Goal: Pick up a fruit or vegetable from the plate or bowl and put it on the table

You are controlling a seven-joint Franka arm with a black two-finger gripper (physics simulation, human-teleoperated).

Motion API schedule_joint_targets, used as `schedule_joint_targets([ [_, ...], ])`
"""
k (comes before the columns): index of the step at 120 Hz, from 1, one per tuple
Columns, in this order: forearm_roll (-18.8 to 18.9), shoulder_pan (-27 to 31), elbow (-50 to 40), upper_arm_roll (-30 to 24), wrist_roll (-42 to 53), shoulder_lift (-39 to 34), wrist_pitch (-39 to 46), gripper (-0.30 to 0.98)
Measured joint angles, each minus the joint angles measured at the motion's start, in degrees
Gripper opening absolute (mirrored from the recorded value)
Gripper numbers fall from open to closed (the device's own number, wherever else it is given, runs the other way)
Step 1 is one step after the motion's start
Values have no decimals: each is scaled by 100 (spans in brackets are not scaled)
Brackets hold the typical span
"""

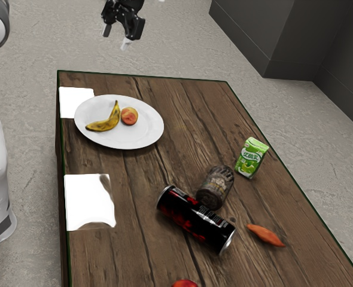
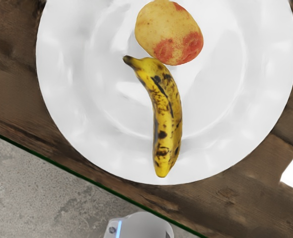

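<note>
At the exterior view's left, the wooden table with dark brown planks [image 1: 164, 161] carries a wide, round, white plate [image 1: 148, 133]. On this plate lies the curved yellow banana with dark spots [image 1: 106, 124], and the black two-finger gripper [image 1: 116, 37] hangs high above, with its two fingers standing wide apart and nothing between them. Next on the plate, near the banana's stem end, is the round yellow-red fruit [image 1: 129, 116]; if the two are touching, I cannot tell. Either one can serve for the task, and both are on the plate, so I judge that the step in hand is the approach before the grasp.

The next move asks to choose one fruit, to go down straight over it, and to close from two sides; for the banana, across its narrow body. After this, it must be lifted over the rim and put on the wood.

More to the right lies the black-and-red metal can [image 1: 195, 219], then the dark patterned jar [image 1: 215, 186], and then stands the green drink carton [image 1: 251, 158]. I think the fruit should be set down well apart from these.
</note>
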Motion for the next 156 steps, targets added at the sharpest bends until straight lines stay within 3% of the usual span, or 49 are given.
schedule_joint_targets([
  [24, -109, -1, 131, 140, -161, -19, 909, 67],
  [30, 201, -110, 1121, -343, -193, -87, 787, 67],
  [37, 457, -230, 1615, -583, -185, 1, 614, 66],
  [59, 245, -122, 1558, 86, 610, 859, 509, 66],
  [63, 202, -197, 937, 74, 747, 615, 635, 66],
  [76, 145, -407, -2930, -52, 1040, -1721, 1816, 66],
  [90, 136, -392, -4633, -76, 1279, -2319, 3067, 66],
  [117, 208, -162, -5348, -25, 1474, -2322, 4366, 66],
  [134, 227, 153, -5358, -24, 1493, -2211, 4645, 66],
  [156, 238, 128, -5344, -45, 1488, -1774, 4841, 66],
])
